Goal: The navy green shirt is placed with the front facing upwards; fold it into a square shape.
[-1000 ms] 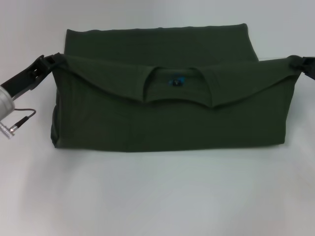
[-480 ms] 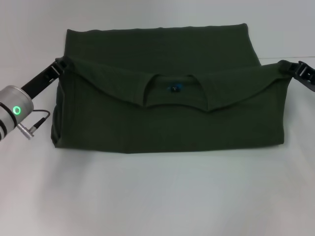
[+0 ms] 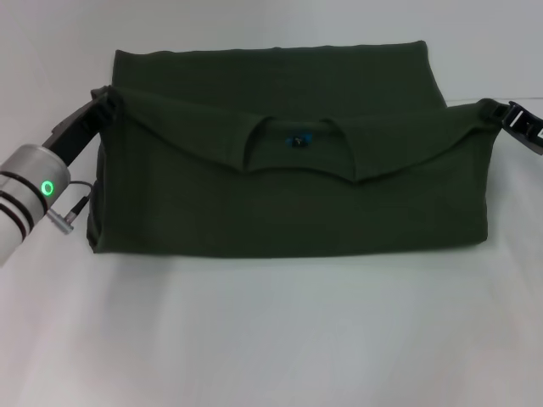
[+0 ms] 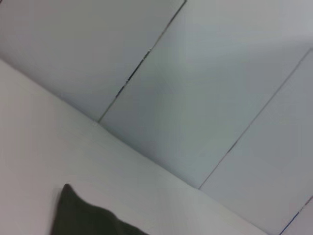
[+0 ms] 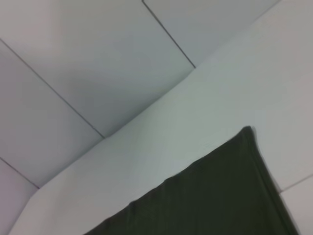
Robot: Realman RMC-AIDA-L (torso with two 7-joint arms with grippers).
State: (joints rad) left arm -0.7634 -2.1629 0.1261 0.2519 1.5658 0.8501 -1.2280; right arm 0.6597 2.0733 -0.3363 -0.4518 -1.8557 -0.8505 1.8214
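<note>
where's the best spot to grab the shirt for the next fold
Probably the shirt's short side edges: the left end effector and right end effector already pinch its two upper corners from outside. It lies as a wide band, so folding sideways would square it.

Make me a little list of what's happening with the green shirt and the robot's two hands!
shirt: navy green shirt, partly folded, collar edge draped over the front
neck label: small blue mark inside the collar
left gripper: pinching the shirt's left corner, lifted
right gripper: pinching the shirt's right corner, lifted
surface: white table
fold: not yet a square
</note>
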